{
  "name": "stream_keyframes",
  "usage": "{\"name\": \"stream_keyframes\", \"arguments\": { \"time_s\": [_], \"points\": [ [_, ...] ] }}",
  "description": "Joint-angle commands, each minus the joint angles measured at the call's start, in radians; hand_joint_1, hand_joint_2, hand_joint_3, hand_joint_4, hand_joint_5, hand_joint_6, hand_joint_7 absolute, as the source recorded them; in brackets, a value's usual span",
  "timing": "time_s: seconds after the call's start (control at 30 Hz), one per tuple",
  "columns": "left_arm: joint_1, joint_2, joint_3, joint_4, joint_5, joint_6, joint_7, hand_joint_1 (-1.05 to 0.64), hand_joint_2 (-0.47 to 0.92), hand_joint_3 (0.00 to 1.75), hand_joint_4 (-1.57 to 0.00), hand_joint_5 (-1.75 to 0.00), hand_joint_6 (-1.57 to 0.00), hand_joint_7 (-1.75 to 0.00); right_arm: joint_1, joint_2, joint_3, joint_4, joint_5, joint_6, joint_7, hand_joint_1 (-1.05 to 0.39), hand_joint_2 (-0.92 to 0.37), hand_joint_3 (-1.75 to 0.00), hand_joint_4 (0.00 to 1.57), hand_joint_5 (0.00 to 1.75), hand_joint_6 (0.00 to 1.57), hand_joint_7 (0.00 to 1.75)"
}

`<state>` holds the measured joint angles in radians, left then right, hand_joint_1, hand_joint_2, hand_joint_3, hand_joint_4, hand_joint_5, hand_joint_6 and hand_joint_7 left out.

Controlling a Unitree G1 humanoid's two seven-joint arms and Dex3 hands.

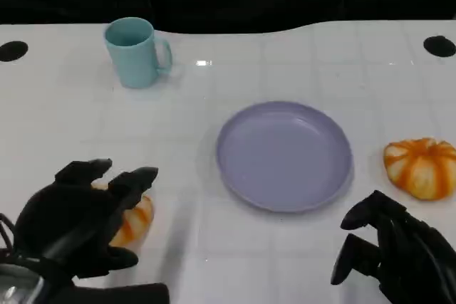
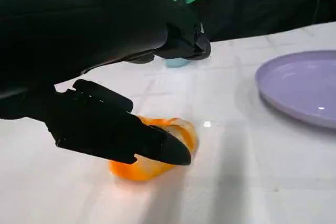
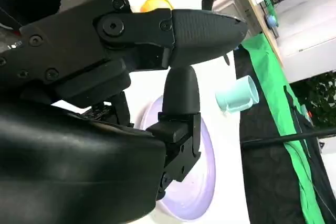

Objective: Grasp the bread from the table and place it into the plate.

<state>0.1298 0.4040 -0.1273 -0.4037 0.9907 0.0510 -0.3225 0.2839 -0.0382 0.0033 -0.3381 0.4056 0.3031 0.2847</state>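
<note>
The white table (image 1: pixel 299 261) bears a mug (image 1: pixel 135 52), plate (image 1: pixel 285 156) and two breads (image 1: pixel 422 167) (image 1: pixel 135 222).

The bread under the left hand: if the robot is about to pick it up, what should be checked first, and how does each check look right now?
1. Left hand over the bread: ok, its fingers reach across the top of it.
2. Bread actually gripped: not ok, the fingers are apart and it lies flat on the table.
3. Plate free to receive it: ok, nothing lies in it.
4. Path from bread to plate: ok, bare table between them.
5. Blue mug out of the way: ok, it stands far back.
6. Right hand clear of the plate: ok, near the front edge, holding nothing.
</note>
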Motion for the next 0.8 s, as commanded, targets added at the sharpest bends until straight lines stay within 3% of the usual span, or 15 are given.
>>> {"name": "stream_keyframes", "arguments": {
  "time_s": [0.03,0.17,0.8],
  "points": [
    [-0.034,0.026,-0.035,-0.005,0.088,0.061,-0.079,-0.50,0.88,0.00,-0.02,-0.21,-0.24,0.00,0.005,-0.009,-0.006,-0.008,0.007,-0.001,0.002,-0.51,-0.92,-0.50,0.60,1.75,0.39,1.69],
    [-0.040,0.026,-0.046,-0.009,0.102,0.083,-0.100,-0.49,0.88,0.00,-0.02,-0.19,-0.23,0.00,0.006,-0.009,-0.007,-0.008,0.008,-0.001,0.003,-0.51,-0.92,-0.50,0.60,1.75,0.39,1.70],
    [-0.265,0.031,-0.152,0.432,0.043,0.079,0.005,-0.49,0.87,0.00,-0.03,-0.12,-0.14,0.00,0.014,-0.012,-0.005,-0.021,0.003,0.006,-0.003,-0.53,-0.92,-0.49,0.61,1.75,0.40,1.69]
  ]
}}
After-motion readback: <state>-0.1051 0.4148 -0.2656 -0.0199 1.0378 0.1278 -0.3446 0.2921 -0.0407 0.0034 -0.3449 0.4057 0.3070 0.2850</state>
